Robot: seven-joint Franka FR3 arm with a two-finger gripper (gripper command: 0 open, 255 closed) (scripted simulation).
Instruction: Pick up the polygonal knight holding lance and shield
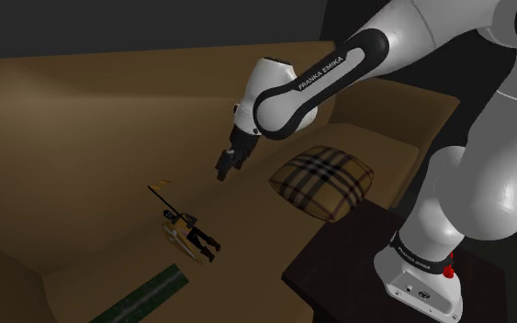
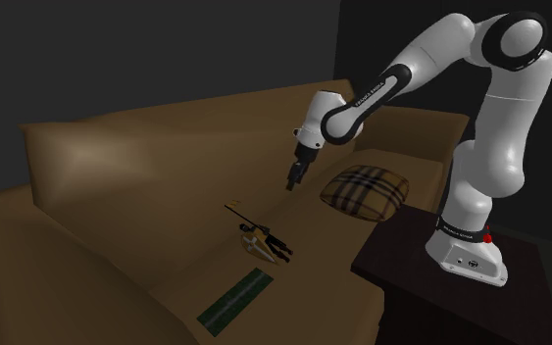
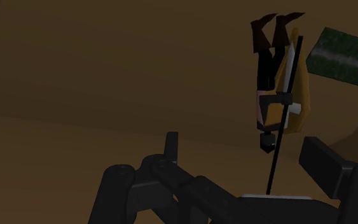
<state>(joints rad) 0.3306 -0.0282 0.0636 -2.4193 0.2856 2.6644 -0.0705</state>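
White Franka arm (image 1: 486, 183) with dark joints
Black band (image 1: 325, 75) lettered FRANKA EMIKA, all-black claw (image 1: 223, 173), red spot (image 1: 450, 270) on the base (image 1: 421, 283).

Knight (image 1: 190, 234) lies clear on sofa seat (image 1: 100, 240), green strip (image 1: 141, 295) near.

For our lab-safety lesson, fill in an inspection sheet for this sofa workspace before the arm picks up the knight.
Surface: brown sofa seat, dimly lit.
Job's things: knight lying flat on the seat, untouched.
Clutter: dark green strip mid-seat, toward the left armrest; plaid cushion on the seat, nearer the stand.
Grippers: gripper above the seat, between knight and cushion in the shoulder view; fingers apart, holding nothing.
Cables: nothing seen.
Surroundings: dark wall behind the sofa.
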